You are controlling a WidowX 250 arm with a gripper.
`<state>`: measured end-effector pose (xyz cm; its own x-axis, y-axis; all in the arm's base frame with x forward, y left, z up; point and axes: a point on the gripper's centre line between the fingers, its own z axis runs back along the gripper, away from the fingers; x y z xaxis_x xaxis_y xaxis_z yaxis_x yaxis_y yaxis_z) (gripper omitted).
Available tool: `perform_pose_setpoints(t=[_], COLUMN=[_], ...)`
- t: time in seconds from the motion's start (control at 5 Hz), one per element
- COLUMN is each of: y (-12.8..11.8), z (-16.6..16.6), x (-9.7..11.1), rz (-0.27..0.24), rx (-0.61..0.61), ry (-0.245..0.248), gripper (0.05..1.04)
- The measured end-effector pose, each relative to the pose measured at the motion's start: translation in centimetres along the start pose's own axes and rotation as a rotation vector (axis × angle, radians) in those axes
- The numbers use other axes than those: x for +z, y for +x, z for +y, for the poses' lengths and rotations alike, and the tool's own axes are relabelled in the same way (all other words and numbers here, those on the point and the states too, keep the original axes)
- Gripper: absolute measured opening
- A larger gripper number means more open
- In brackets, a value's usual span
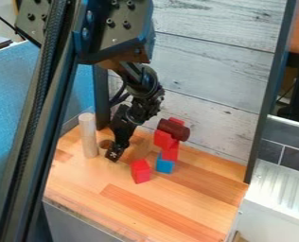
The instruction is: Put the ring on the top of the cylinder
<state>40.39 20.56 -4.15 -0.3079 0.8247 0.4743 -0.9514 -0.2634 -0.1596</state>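
Observation:
The black gripper (116, 150) hangs low over the wooden tabletop, left of the toy blocks. Just to its left, a small round brown piece (105, 143), apparently the ring, shows partly behind it; whether the two touch I cannot tell. A pale wooden cylinder (89, 136) stands upright on the left side of the table, close beside that round piece. A shorter dark red cylinder (173, 130) lies on its side, tilted, on top of the stacked blocks.
Red blocks (170, 150) are stacked above a blue block (164, 164) right of the gripper. One separate red block (140, 171) stands nearer the front. The wooden table (177, 203) meets a plank wall (209, 80) behind; a white ridged surface (275, 198) lies right.

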Motion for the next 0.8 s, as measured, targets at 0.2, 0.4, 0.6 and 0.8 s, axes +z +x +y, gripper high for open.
perform_pose_setpoints(t=[0.2, 0.4, 0.6, 0.8], y=[0.68, 1.15, 1.27, 0.73], z=[-0.41, -0.80, -0.59, 0.09], x=[-0.42, -0.85, -0.94, -0.53], rz=[-0.004, -0.034, -0.004, 0.070], rx=[0.043, 0.089, 0.117, 0.084], ry=[0.035, 0.084, 0.129, 0.145], gripper=[1.001, 0.926, 0.752, 0.750])
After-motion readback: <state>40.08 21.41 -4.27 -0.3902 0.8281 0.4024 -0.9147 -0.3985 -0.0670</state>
